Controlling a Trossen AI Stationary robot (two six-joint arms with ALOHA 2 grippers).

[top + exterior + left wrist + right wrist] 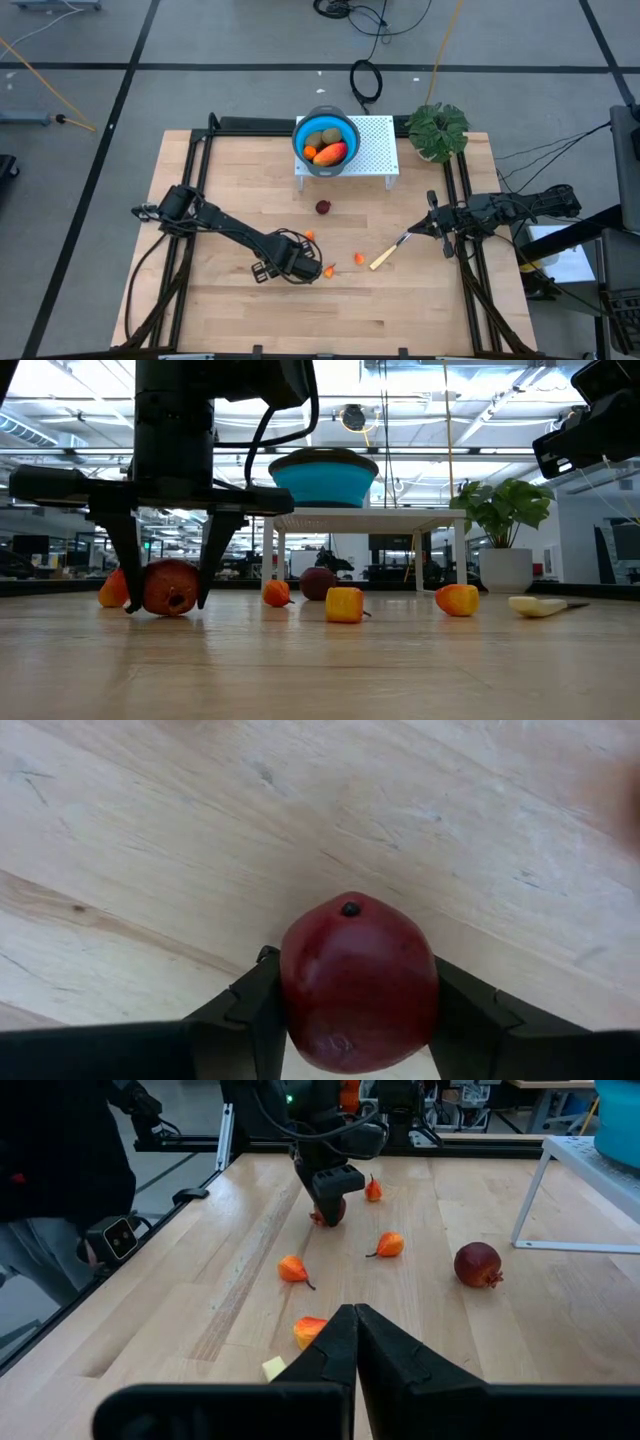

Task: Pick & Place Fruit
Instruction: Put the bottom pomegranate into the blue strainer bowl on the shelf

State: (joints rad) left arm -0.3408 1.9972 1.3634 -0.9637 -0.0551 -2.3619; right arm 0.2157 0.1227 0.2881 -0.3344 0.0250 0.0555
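Observation:
My left gripper points down at the table's middle left, shut on a dark red ball that sits on the wood. A second dark red ball rests on the table in front of the white rack. Small orange bits lie around my left gripper. The blue bowl on the rack holds two brownish-green ovals and a red-orange piece. My right gripper waits shut at the right edge. My left gripper pinches the dark red ball by its two opposite sides between its two fingers. The fingers come from above, pointing down. The ball's underside rests on the table, its small dark stem end facing sideways.
A yellow-handled knife lies on the table near my right gripper. A potted green plant stands at the far right corner. A person in dark clothes is beside the table, seen in the right wrist view.

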